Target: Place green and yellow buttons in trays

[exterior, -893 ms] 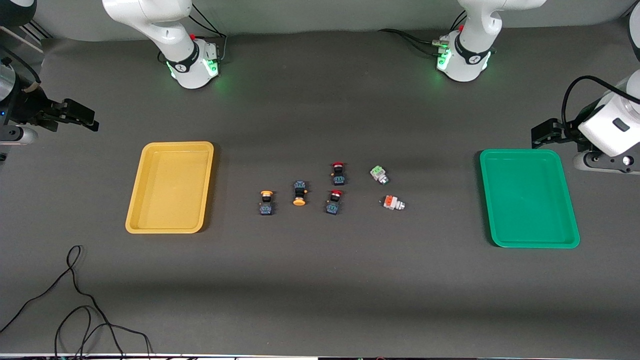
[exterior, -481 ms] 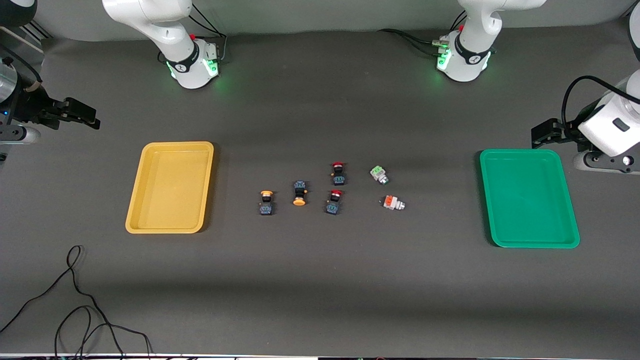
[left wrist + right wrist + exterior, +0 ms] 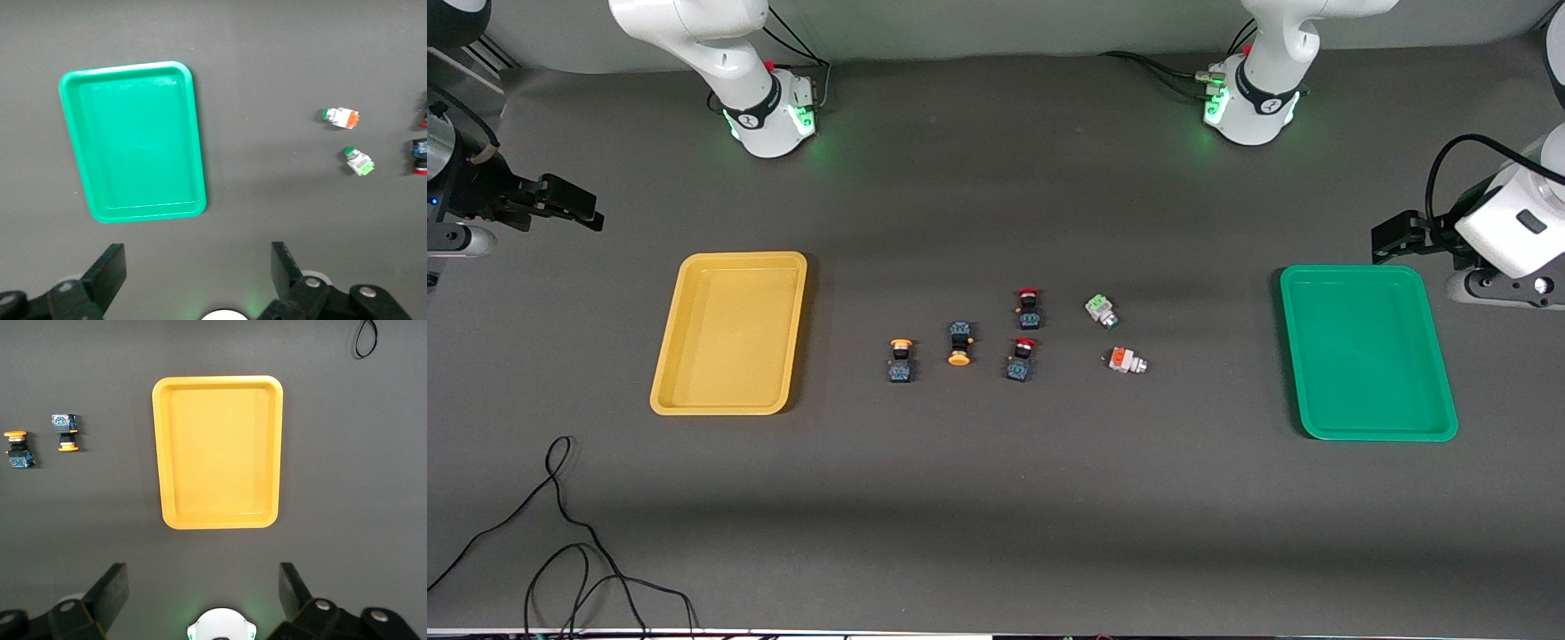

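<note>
Nothing has shifted on the table (image 3: 996,533); no button picked yet.
Yellow tray (image 3: 729,333) and green tray (image 3: 1367,364) stay empty; left end effector drifts slightly, right end effector waits, both spread, holding nothing; all buttons lie between the trays: yellow pair (image 3: 929,351), white pair (image 3: 1116,336).

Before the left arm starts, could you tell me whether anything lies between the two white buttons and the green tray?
Nothing visible does: only bare table separates the white buttons from the green tray, which holds nothing.
</note>
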Controlling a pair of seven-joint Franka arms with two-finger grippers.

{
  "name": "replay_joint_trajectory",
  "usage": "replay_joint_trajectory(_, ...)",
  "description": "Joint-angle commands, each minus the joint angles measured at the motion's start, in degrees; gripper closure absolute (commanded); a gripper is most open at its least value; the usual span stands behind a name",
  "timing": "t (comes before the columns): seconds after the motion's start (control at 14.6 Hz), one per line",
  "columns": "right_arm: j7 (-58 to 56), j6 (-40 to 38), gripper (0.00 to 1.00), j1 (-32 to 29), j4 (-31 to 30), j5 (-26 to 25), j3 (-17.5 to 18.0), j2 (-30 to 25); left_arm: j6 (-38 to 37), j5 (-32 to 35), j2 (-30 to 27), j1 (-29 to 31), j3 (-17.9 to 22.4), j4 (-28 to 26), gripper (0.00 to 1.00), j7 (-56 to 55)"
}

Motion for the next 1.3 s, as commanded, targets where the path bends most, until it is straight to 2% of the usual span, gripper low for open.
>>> replay_joint_trajectory(0.0, -0.9, -1.4, 0.00, -0.2, 1.8, -0.7, 0.0, 0.8, -0.8, -1.8, -2.9, -0.6, 0.3, -1.2, 0.04, -2.4)
replay_joint_trajectory(0.27, -1.1, -1.4, 0.00, -0.2, 1.7, -0.7, -0.3, 0.9, -0.8, -1.8, -3.3, -1.2, -0.6, -1.5, 0.04, -2.9)
replay_joint_trajectory(0.69, 0.2, -1.4, 0.00, 0.5, 1.8, -0.4, -0.7, 0.9, 3.9, -1.7, -3.4, -5.2, -9.3, -7.0, 0.07, -19.6)
replay_joint_trajectory(0.82, 1.5, -1.4, 0.00, 0.6, 2.0, 1.7, -0.4, 0.9, 6.9, -1.7, -3.3, -8.4, -11.5, -9.6, 0.07, -25.1)
replay_joint_trajectory(1.03, 11.2, -1.2, 0.00, 0.6, 2.3, 5.8, 2.3, 0.9, 11.7, -1.7, -2.4, -16.1, -12.0, -11.8, 0.07, -34.8)
replay_joint_trajectory(1.24, 16.9, -0.5, 0.00, 1.1, 2.4, 5.9, 6.7, 2.7, 13.9, -2.2, -1.3, -19.1, -12.1, -12.6, 0.07, -48.8)
